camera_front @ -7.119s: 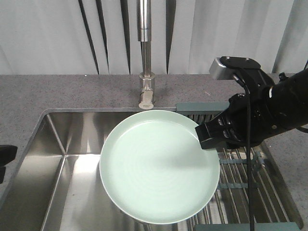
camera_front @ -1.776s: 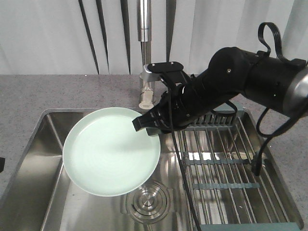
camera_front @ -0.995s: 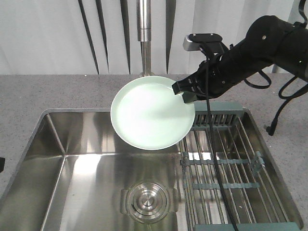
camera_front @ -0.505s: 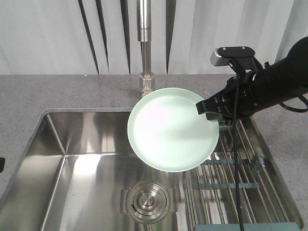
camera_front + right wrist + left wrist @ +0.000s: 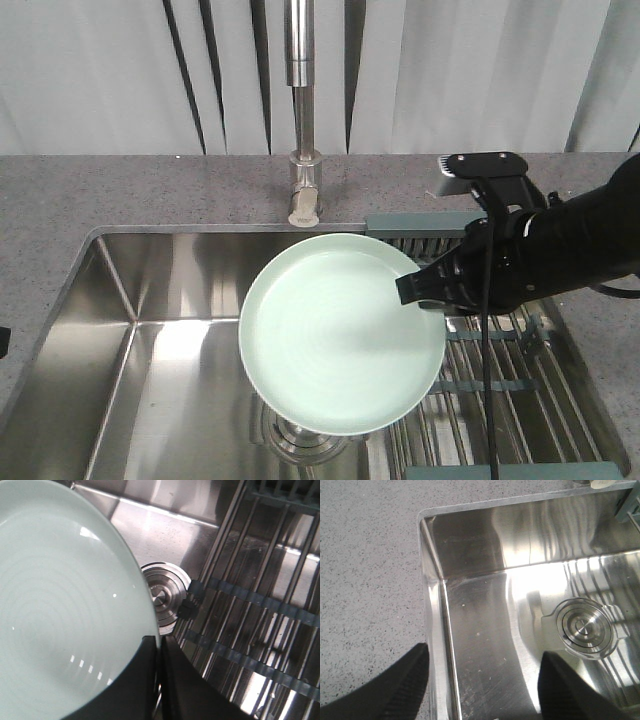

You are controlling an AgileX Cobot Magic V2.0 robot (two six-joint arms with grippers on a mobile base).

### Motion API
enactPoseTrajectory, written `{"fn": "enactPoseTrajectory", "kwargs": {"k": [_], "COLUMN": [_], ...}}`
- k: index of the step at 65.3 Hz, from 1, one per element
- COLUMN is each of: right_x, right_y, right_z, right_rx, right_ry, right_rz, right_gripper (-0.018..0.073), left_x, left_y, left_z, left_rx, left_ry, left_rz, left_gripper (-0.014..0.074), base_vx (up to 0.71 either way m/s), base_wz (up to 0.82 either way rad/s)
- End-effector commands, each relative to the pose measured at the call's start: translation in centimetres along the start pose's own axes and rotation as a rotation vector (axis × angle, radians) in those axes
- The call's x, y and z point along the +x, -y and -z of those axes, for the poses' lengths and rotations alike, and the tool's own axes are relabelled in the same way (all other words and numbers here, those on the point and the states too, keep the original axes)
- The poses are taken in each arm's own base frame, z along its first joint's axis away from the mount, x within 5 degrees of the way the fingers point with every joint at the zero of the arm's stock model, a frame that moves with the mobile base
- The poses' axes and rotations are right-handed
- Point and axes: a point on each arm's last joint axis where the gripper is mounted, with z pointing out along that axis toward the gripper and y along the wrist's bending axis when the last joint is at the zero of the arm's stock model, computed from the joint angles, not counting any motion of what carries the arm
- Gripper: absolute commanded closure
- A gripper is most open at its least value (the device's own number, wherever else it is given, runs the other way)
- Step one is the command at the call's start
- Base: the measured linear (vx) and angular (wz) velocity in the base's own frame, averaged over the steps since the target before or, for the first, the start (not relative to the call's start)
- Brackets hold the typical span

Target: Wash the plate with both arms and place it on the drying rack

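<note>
The pale mint-green plate hangs nearly flat over the sink, covering the drain in the front view. My right gripper is shut on its right rim, and the black arm reaches in from the right over the drying rack. In the right wrist view the plate fills the left side, pinched at its edge by the right gripper, with the rack's rods to the right. My left gripper stands open and empty over the sink's left rim.
The steel sink basin has a round drain, which also shows beside the plate as the drain. A tall faucet rises behind the sink. Grey speckled countertop surrounds it.
The right arm has carried the plate from up near the faucet down and slightly left, lower over the sink drain. The left gripper is unchanged.
</note>
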Motion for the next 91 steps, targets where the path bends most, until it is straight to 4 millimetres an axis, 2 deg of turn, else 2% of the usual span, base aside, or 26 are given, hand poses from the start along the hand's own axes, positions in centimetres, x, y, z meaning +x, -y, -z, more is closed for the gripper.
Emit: {"fn": "enactPoseTrajectory", "kwargs": {"k": [1, 11, 25, 49, 71, 91], "right_x": [-1.0, -1.1, -2.3, -6.5, -10.8, -12.2], "right_y": [-1.8, -3.7, -4.9, -5.7, -3.3, 0.5], "right_z": [1.3, 1.0, -0.3, -3.3, -3.6, -2.3], "right_rx": [-0.037, -0.074, -0.101, -0.101, -0.070, -0.016], "right_ry": [0.114, 0.148, 0.127, 0.112, 0.141, 0.148], "right_rz": [0.007, 0.022, 0.040, 0.111, 0.131, 0.105], "right_gripper": [0.0561, 0.0561, 0.0561, 0.0561, 0.0561, 0.0561], "left_x": [-1.2, -1.2, -1.2, -1.2, -1.2, -1.2], "left_y": [0.1, 0.1, 0.1, 0.1, 0.1, 0.1], "left_z": [0.6, 0.6, 0.6, 0.6, 0.6, 0.6], "left_rx": [0.011, 0.011, 0.011, 0.011, 0.011, 0.011], "left_ry": [0.089, 0.089, 0.089, 0.089, 0.089, 0.089], "left_rz": [0.006, 0.006, 0.006, 0.006, 0.006, 0.006], "left_gripper": [0.0157, 0.0157, 0.0157, 0.0157, 0.0157, 0.0157], "base_vx": [0.00, 0.00, 0.00, 0.00, 0.00, 0.00], "base_wz": [0.00, 0.00, 0.00, 0.00, 0.00, 0.00]}}
